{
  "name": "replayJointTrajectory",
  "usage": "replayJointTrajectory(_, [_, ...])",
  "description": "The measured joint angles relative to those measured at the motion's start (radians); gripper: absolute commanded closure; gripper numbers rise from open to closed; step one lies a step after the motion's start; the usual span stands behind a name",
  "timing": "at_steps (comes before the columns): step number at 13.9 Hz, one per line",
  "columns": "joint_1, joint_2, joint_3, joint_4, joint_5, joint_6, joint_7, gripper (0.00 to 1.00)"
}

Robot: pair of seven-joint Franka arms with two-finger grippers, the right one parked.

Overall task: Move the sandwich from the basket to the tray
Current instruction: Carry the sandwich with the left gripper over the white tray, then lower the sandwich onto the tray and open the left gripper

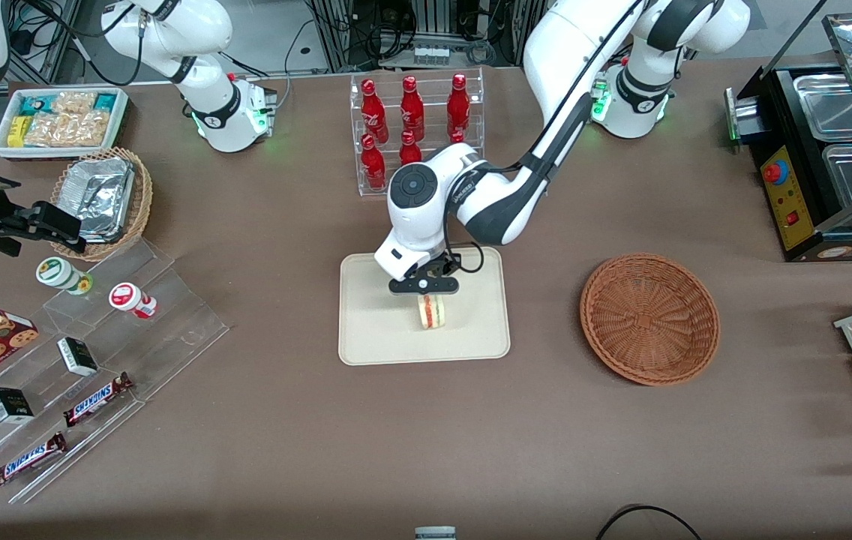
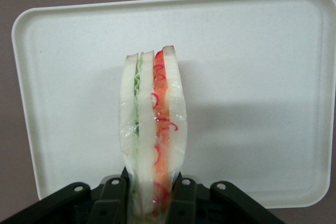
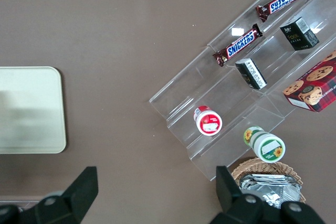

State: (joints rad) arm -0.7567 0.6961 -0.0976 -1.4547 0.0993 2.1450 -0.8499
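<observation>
From the front view, the gripper [image 1: 424, 294] is poised over the middle of the tray [image 1: 373, 330], fingers pinched onto the sandwich [image 1: 433, 312]. The sandwich hangs below the fingers over the tray, standing on edge, its red filling stripe running up and down; whether it touches the tray surface can't be told. The tray carries nothing else. The basket [image 1: 649, 318] sits well apart, toward the working arm's end of the table, and it's empty. Farther from the camera, a clear rack holds red bottles [image 1: 411, 120].

Over to the left wrist view: the sandwich [image 2: 152, 129] is clamped between the two dark fingers [image 2: 181, 198], which squeeze its bread faces at the end nearest the camera. Its long axis points straight away from the gripper, toward the tray [image 2: 262, 77] below. White bread slices, green layer on one side, red-orange on the other, all edge-on, in clear wrap.

Right wrist view: one end of the tray [image 3: 31, 129] shows, bare. Beside it, a clear stepped stand holds two Snickers bars [image 3: 237, 44], small dark boxes and two round tubs.
</observation>
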Motion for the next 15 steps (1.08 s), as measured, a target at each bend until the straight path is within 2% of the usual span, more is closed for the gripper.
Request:
replayJointTrajectory(5, [-0.011, 0.057, -0.001, 0.001, 0.000, 0.043, 0.018, 0.73])
replayJointTrajectory(7, [-0.015, 0.066, -0.001, 0.002, 0.000, 0.043, 0.019, 0.69])
replayJointTrajectory(8, [-0.016, 0.068, -0.001, 0.003, 0.000, 0.043, 0.019, 0.45])
replayJointTrajectory(9, [-0.016, 0.068, -0.001, 0.004, 0.000, 0.043, 0.019, 0.04])
replayJointTrajectory(10, [-0.016, 0.068, -0.001, 0.004, 0.000, 0.043, 0.020, 0.00])
replayJointTrajectory(15, [-0.016, 0.068, -0.001, 0.012, 0.000, 0.057, 0.021, 0.00])
